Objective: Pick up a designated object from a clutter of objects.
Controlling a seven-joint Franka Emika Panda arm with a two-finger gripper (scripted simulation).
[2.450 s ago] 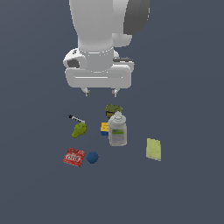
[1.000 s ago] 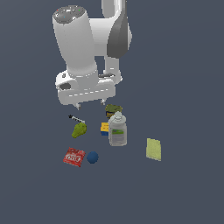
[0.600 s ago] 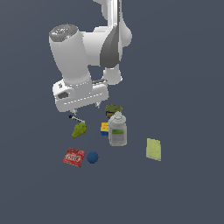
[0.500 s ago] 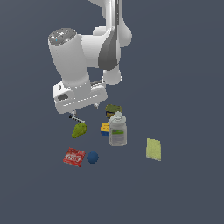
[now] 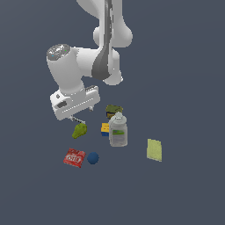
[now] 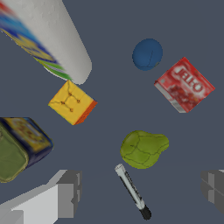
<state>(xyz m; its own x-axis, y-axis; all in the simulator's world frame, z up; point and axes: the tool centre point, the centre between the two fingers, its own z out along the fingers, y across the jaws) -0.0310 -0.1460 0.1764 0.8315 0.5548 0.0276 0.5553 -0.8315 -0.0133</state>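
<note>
Pincer fingers spread wide, straddling the pen-like stick beside the green lump.

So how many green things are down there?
3, counting yellow-green. The green lump sits beside the pen, under the pincer. The olive can stands behind the jar. The flat pad lies alone at the exterior view's right. None looks hidden.
</note>
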